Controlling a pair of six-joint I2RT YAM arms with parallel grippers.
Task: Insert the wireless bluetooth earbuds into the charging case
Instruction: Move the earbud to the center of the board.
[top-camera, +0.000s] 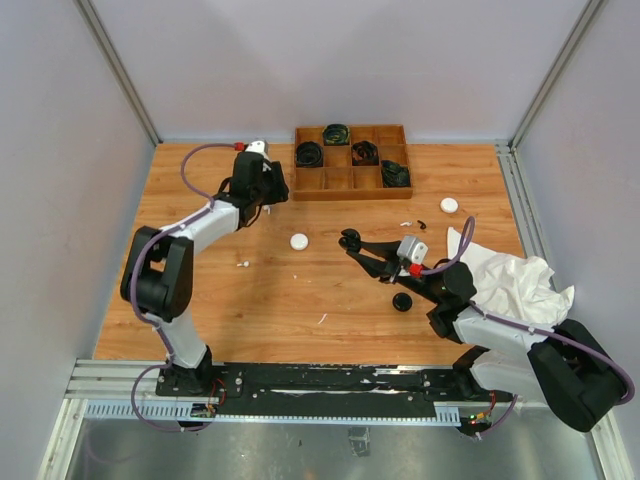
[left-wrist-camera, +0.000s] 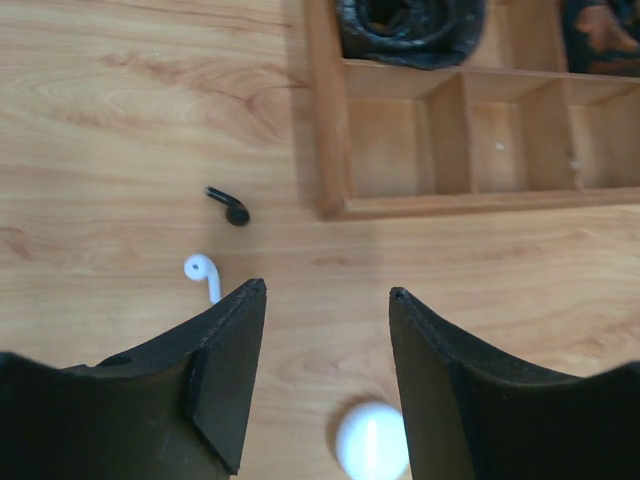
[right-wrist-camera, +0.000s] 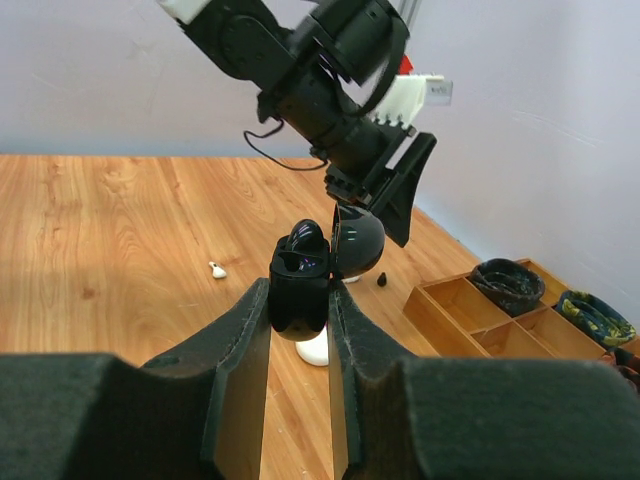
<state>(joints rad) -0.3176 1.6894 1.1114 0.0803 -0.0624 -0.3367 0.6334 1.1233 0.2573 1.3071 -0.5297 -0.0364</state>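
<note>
My right gripper is shut on an open black charging case, held above the table with its lid hinged to the right. A glossy black earbud pokes out of the case. From above, that gripper sits mid-table. My left gripper hangs open over bare wood beside the tray, with nothing between its fingers. A black earbud and a white earbud lie just left of its left fingertip. The left gripper is near the tray's left end.
A wooden compartment tray with rolled-up dark cloths stands at the back. White round cases and a black one lie on the table. A white case lies below my left fingers. Crumpled white cloth is at right.
</note>
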